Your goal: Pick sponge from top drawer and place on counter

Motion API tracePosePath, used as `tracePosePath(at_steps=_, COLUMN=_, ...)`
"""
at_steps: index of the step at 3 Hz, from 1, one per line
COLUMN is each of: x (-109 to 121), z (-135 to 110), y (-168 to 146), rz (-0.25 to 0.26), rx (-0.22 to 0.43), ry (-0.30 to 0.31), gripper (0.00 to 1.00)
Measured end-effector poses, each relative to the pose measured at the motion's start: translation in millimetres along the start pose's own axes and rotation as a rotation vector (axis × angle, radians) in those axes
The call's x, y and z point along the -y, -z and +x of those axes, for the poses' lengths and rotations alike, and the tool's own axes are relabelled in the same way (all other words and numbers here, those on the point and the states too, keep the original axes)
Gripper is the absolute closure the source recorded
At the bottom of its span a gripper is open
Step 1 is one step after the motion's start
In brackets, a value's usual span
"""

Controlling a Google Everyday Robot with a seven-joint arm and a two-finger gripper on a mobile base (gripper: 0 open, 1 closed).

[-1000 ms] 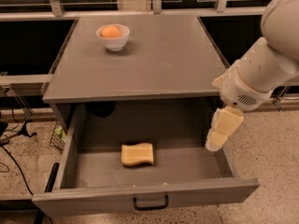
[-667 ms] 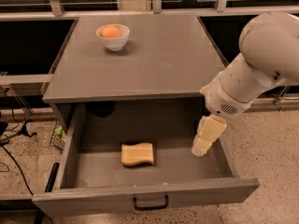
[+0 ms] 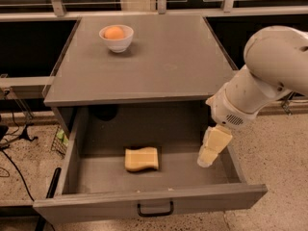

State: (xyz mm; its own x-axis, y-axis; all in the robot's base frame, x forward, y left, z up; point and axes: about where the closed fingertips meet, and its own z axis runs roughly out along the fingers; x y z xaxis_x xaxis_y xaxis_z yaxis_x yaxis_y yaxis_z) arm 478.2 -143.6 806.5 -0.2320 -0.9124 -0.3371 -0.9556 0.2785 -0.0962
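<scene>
yellow sponge [image 3: 141, 159] lies apart from gripper [image 3: 211, 152], seemingly inside top drawer [image 3: 96, 207]

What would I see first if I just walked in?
The big white robot arm on the right, its claw hanging in the right side of the open top drawer. Next, the yellow sponge lying mid-drawer, apart from the claw, and an orange in a white bowl back left on the counter.

Pale yellow sponge [image 3: 141, 159] in grey top drawer [image 3: 96, 207]; yellowish jaws hang at its right.
</scene>
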Motion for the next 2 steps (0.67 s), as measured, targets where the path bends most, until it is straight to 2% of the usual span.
tracePosePath(at_steps=1, x=-7, z=-5, y=-39, rz=-0.051, rx=0.077, ry=-0.018, gripper=0.0)
tracePosePath(at_steps=2, x=-7, z=-13, y=-57, rz=-0.056, rx=0.14, ry=-0.023, gripper=0.0)
